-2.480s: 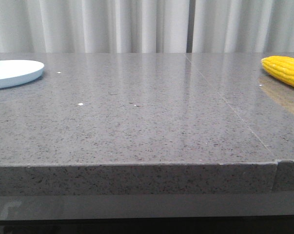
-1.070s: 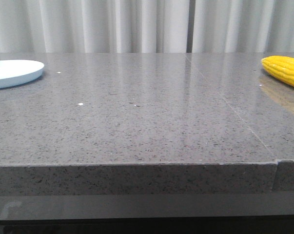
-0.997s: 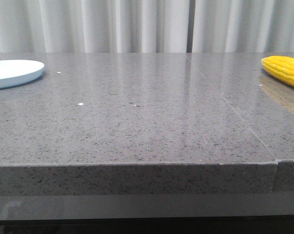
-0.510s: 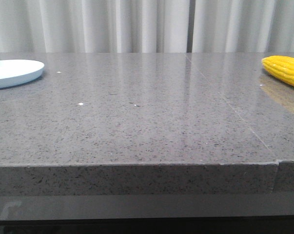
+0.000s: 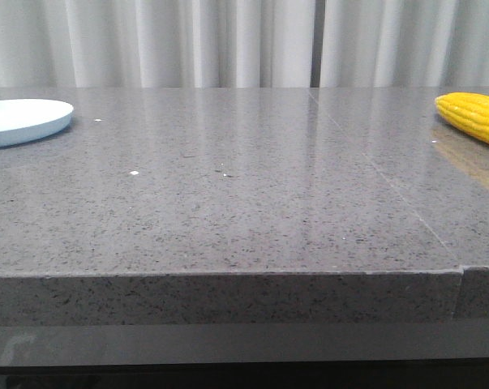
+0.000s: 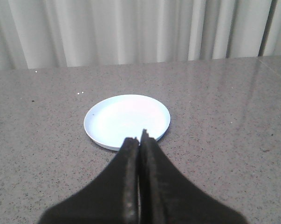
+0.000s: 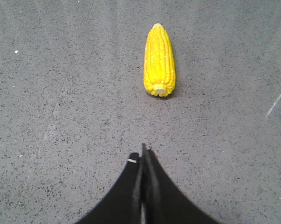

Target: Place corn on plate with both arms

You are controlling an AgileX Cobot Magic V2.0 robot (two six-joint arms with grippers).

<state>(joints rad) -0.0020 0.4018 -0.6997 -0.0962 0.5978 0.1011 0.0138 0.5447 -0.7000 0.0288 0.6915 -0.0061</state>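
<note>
My left pincer (image 6: 140,140) has its fingers pressed together on nothing, and the plate (image 6: 126,120) lies flat on the grey speckled surface (image 6: 224,121) just ahead of its tips, bare and round. My right pincer (image 7: 143,161) is likewise closed and empty, with the corn (image 7: 159,60) lying on the surface ahead of it and well clear of the tips. The cob's long axis runs nearly in line with that pincer, pale cut stub facing it and tapered tip pointing away.
</note>
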